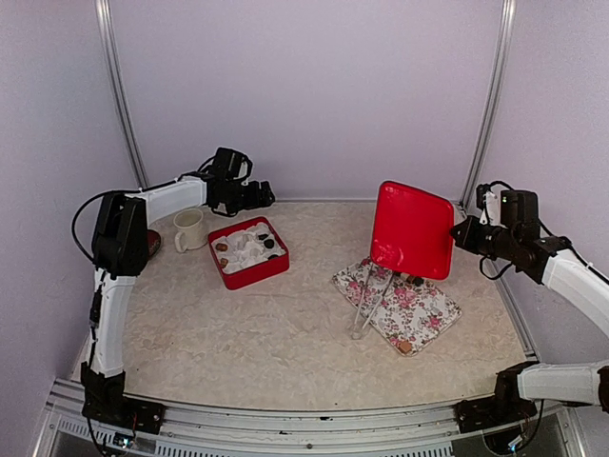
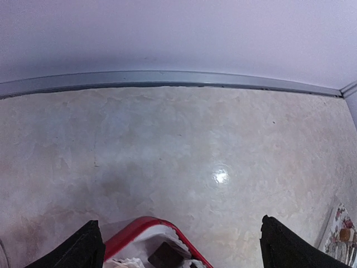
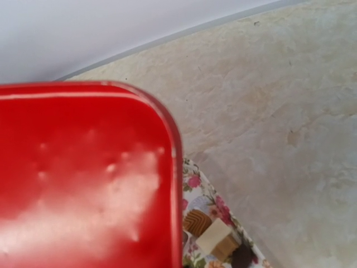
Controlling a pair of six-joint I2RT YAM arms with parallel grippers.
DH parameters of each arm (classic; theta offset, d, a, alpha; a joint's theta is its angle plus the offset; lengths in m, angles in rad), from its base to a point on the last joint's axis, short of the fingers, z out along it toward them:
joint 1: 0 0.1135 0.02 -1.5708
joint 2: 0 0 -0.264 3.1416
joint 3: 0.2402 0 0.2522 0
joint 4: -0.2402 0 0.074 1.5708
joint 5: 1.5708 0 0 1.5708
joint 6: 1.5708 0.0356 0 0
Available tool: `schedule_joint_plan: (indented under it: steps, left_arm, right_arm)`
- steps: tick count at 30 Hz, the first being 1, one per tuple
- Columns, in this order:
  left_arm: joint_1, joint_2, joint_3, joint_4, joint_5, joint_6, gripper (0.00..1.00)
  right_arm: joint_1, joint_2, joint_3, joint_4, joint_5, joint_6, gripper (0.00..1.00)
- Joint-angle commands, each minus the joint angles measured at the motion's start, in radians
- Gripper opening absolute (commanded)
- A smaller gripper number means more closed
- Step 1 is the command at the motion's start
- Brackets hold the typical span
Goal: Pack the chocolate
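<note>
The red box (image 1: 231, 275) with a white crinkled liner holds several chocolate pieces (image 1: 222, 248). One dark piece (image 2: 165, 255) shows in the left wrist view inside the box's corner (image 2: 134, 228). My left gripper (image 1: 263, 195) is open and empty, just behind the box's far edge; its fingers (image 2: 78, 248) stand wide apart. My right gripper (image 1: 464, 233) is shut on a red lid (image 1: 411, 230), held upright over the floral tray (image 1: 433, 314). The lid (image 3: 83, 178) hides my right fingers. Tan, cream and dark pieces (image 3: 215, 237) lie on the tray (image 3: 195, 184).
A cream mug (image 1: 190, 228) stands left of the red box, with a dark round object (image 1: 153, 242) beside it. Clear tongs (image 1: 365, 309) lie across the tray's left side. One brown piece (image 1: 405, 347) sits at the tray's near corner. Walls close the back and sides.
</note>
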Motion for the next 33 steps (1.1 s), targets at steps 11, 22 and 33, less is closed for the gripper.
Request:
schedule_joint_plan:
  steps: [11, 22, 33]
  left_arm:
    - [0.044, 0.227, 0.268, -0.142, 0.021, -0.045, 0.92]
    - [-0.008, 0.159, 0.121, -0.133, 0.105, 0.025, 0.92]
    - [-0.164, -0.101, -0.348, 0.067, 0.098, -0.065, 0.9]
  right_arm:
    - [-0.01, -0.022, 0.011, 0.033, 0.012, -0.012, 0.0]
    - [-0.009, -0.035, 0.012, 0.022, 0.008, -0.018, 0.0]
    - [-0.01, -0.046, 0.007, 0.025, -0.015, -0.015, 0.0]
